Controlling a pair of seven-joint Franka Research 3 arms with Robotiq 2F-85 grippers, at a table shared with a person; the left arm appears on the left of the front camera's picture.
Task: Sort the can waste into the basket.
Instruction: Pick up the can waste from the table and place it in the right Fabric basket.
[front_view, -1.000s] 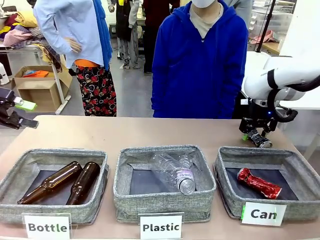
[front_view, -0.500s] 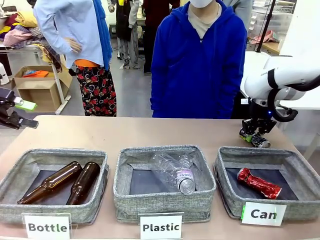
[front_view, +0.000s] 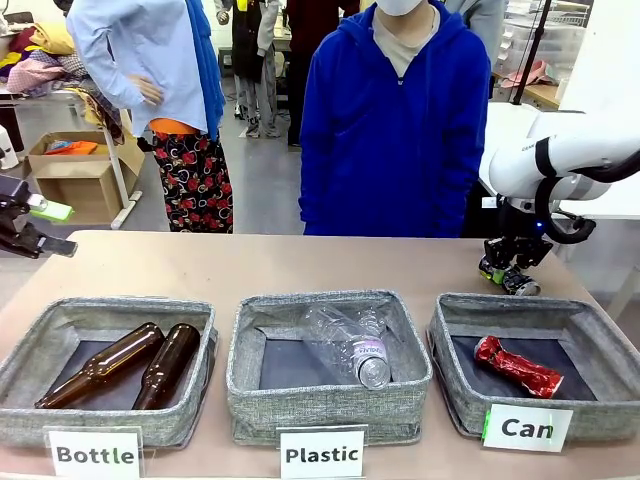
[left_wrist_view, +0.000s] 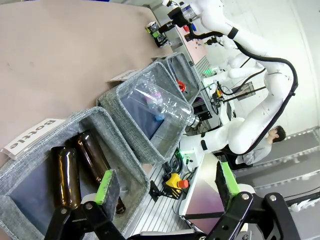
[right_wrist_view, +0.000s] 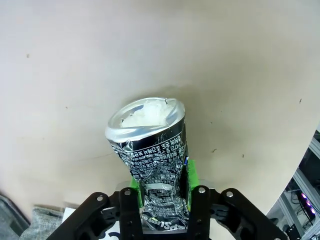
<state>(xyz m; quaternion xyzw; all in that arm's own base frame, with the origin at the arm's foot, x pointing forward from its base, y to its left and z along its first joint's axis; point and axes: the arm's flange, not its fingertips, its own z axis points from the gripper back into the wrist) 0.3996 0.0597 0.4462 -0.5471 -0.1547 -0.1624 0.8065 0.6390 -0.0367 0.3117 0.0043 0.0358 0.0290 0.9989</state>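
Right end effector (right_wrist_view: 162, 192): green pads sit on both sides of the black can (right_wrist_view: 152, 155); from my wrist feed I read it as clamped on the crushed lower half, open mouth pointing away from the wrist.
Where it hangs: low over the worktop (front_view: 300, 265), just behind the far rim of the Can basket (front_view: 600, 330), near its middle. I can't tell whether the can touches the surface.
Left end effector (left_wrist_view: 165, 182): jaws wide, nothing between them, parked off at the left of the worktop.
Red can (front_view: 518, 366): already lying in the Can basket, on the dark bottom.
Other baskets: two brown bottles (front_view: 130, 365) in Bottle, a clear plastic bottle (front_view: 350, 345) in Plastic. Not my concern.
Person (front_view: 395, 130): standing at the far side, hands not over the worktop.
Step in hand: I judge this as the carry of the last can, grip made, drop not yet done.
Next move calls for: lift enough to clear the fabric rim, bring the can toward me over the open floor beside the red one, then release.
Risk: crushed metal is slippery and uneven; a shallow grip could let it twist out before the rim is cleared.
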